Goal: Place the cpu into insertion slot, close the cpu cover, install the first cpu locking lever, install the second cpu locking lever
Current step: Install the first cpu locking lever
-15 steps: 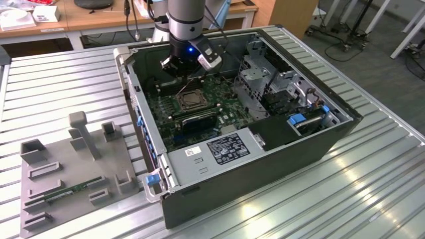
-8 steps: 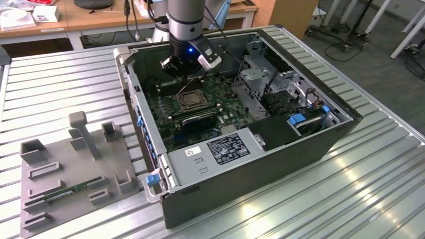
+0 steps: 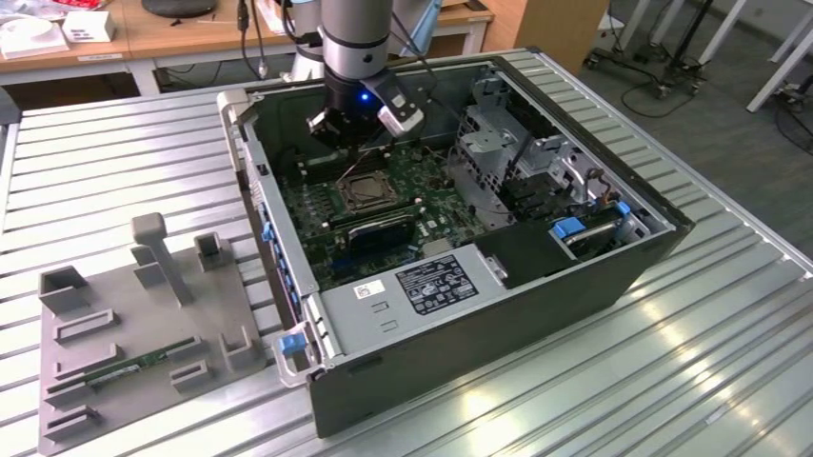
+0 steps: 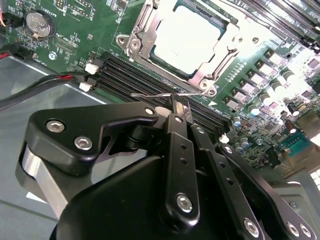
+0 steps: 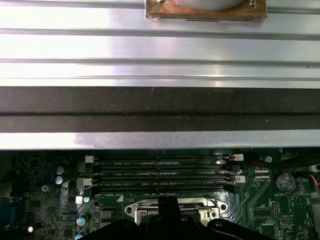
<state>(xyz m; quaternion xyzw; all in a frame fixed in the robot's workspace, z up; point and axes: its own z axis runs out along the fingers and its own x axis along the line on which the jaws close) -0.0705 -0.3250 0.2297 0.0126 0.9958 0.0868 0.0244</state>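
— Where is the arm [image 3: 353, 38]?
— It reaches down into the open computer case [image 3: 508, 324]. Its gripper [image 4: 179, 107] is pinched thin, with the tip touching a wire lever [image 4: 150, 95].
— And the cpu [image 4: 186, 37]?
— The second wrist view shows it under the flat cpu cover [image 4: 142, 35]. The exterior view shows a white sticker [image 3: 369, 288], too small to read.

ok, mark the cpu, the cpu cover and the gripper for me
cpu [image 4: 186, 34], second wrist view, middle of its metal top.
cpu cover [image 4: 226, 49], second wrist view, frame edge beside the cpu.
gripper [image 4: 175, 107], second wrist view, its front end.
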